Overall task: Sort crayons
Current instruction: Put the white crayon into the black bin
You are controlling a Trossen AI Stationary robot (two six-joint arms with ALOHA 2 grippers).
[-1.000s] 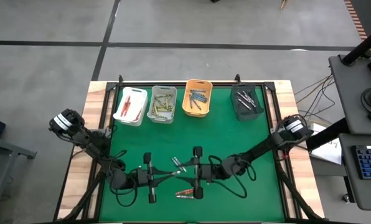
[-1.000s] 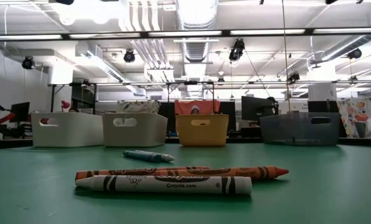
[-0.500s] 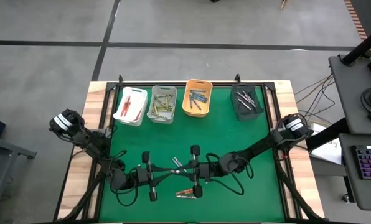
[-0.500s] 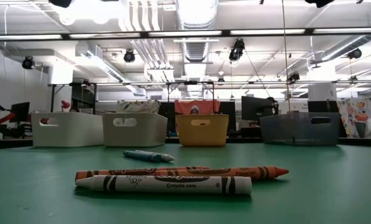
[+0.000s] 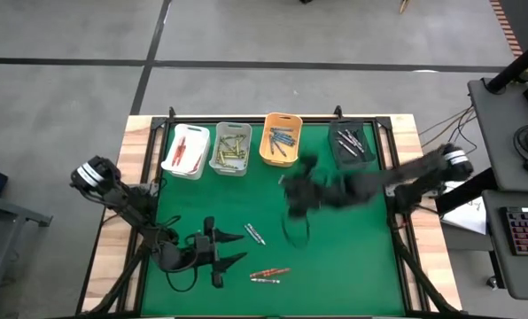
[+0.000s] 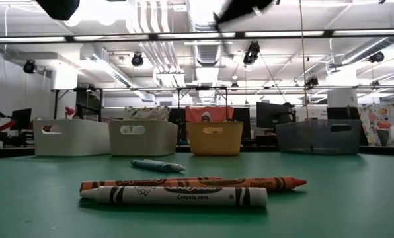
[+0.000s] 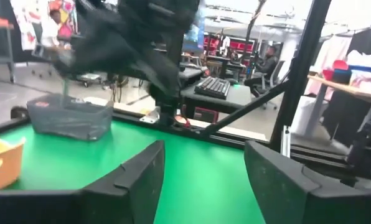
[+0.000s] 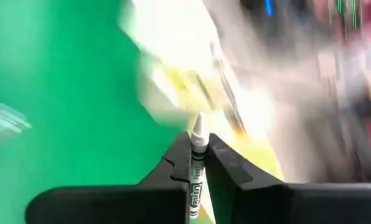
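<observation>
My right gripper (image 8: 198, 158) is shut on a crayon with a pale wrap and a grey tip (image 8: 197, 134). In the high view it is a dark blur (image 5: 292, 197) in the air over the mat's middle. My left gripper (image 5: 237, 247) stands open near the table's near edge, with nothing between its fingers (image 7: 136, 180). Five crayons lie flat on the green mat: a pair side by side, two orange ones (image 6: 190, 183) and a white one (image 6: 180, 196). My right gripper pinches the crayon's paper-wrapped shaft (image 8: 195, 180) between its two fingers (image 8: 180, 167). The crayon lies along the fingers, and its grey tip sticks out past their ends. It is lifted clear of the mat.
Along the far edge stand a white bin (image 5: 186, 151), a pale grey bin (image 5: 231, 148), an orange bin (image 5: 280, 139) and a dark bin (image 5: 353, 144), each holding crayons. A black frame (image 5: 246, 120) rims the mat. Bare mat lies between the bins and the loose crayons.
The two grippers stood tip to tip over the mat near the loose crayons. My left gripper has opened and stayed where it was. My right gripper has pulled away, swinging fast toward the far edge, and shows as a blur. The crayons on the mat have not moved.
</observation>
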